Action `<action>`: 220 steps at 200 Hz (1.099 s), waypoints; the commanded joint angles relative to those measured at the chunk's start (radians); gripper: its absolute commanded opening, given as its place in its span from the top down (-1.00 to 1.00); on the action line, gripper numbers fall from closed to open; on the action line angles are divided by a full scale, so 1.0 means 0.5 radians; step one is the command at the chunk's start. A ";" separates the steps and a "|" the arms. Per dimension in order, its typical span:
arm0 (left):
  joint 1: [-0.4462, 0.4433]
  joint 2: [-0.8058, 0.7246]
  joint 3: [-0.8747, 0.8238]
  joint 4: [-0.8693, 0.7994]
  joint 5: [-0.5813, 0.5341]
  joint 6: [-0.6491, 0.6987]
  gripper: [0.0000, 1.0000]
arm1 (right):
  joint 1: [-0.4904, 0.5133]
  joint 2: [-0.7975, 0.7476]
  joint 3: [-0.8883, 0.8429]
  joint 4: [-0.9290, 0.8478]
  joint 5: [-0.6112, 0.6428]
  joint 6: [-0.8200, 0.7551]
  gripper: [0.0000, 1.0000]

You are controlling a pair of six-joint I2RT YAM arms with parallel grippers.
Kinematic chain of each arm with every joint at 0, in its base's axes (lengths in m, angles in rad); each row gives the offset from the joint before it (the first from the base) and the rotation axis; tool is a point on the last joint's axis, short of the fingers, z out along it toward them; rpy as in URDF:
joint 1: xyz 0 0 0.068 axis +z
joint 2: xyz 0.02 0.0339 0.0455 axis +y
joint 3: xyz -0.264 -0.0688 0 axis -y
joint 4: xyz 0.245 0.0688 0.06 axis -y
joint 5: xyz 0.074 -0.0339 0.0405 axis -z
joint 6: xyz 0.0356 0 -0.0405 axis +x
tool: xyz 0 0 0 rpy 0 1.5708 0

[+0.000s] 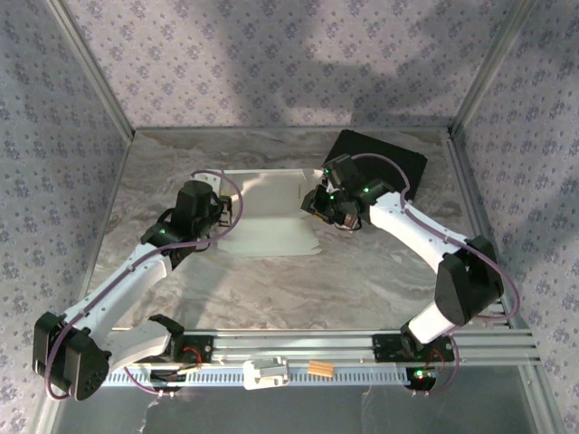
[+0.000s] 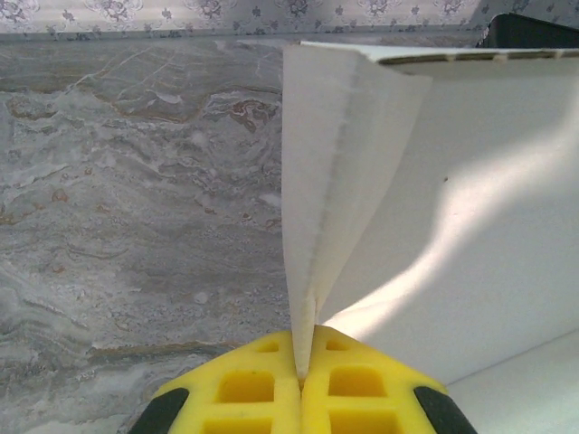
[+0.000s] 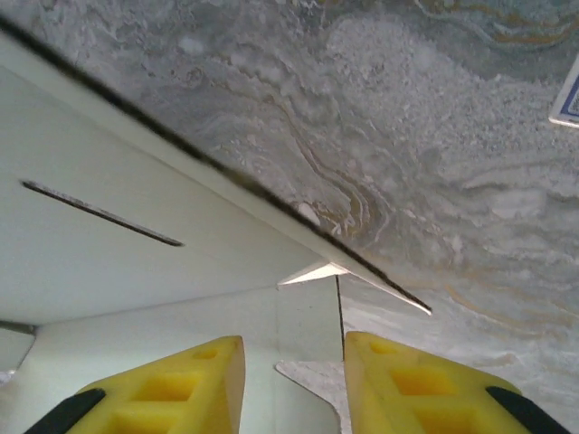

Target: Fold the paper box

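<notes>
the paper box (image 1: 271,221) lies in the middle of the gray table (image 1: 298,289), between the two arms. it is white and thin. the near part lies flat and the far part is lifted up a little.

the left gripper (image 1: 223,210) is at the left edge of the box. in the left wrist view its yellow fingers (image 2: 244,393) are pressed tight together. a folded flap (image 2: 330,181) of the box is pinched between them. the flap stands up on its edge, and a crease runs down it. a big white side of the box stands to the right of the flap.

the right gripper (image 1: 317,208) is at the right edge of the box. in the right wrist view its yellow fingers (image 3: 172,384) are apart, with a gap between them. they hold nothing. the white box lies under them, and one edge of the box shows in the gap. a long thin slit (image 3: 99,213) is cut in the box. past the slanted edge of the box you see the bare table. the corner of a blue and white card (image 3: 568,95) peeks in at the right side, well apart from the box.

a black case (image 1: 384,158) lies at the back right of the table, just behind the right gripper. i cannot tell if it touches the box.
</notes>
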 commanded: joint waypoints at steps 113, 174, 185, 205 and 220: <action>-0.008 -0.027 0.076 0.042 0.045 -0.007 1.00 | 0.056 0.125 0.158 0.098 -0.080 -0.048 0.48; -0.009 -0.021 0.067 0.054 0.041 -0.035 1.00 | 0.155 0.252 0.245 0.110 -0.156 -0.026 0.49; -0.009 -0.022 0.069 0.057 0.036 -0.037 1.00 | 0.166 0.272 0.248 0.110 -0.167 -0.026 0.49; -0.008 -0.016 0.075 0.053 0.029 -0.032 1.00 | 0.176 0.284 0.273 0.105 -0.179 -0.045 0.50; -0.005 -0.010 0.085 0.046 0.028 -0.029 1.00 | 0.157 0.254 0.331 0.030 -0.163 -0.106 0.50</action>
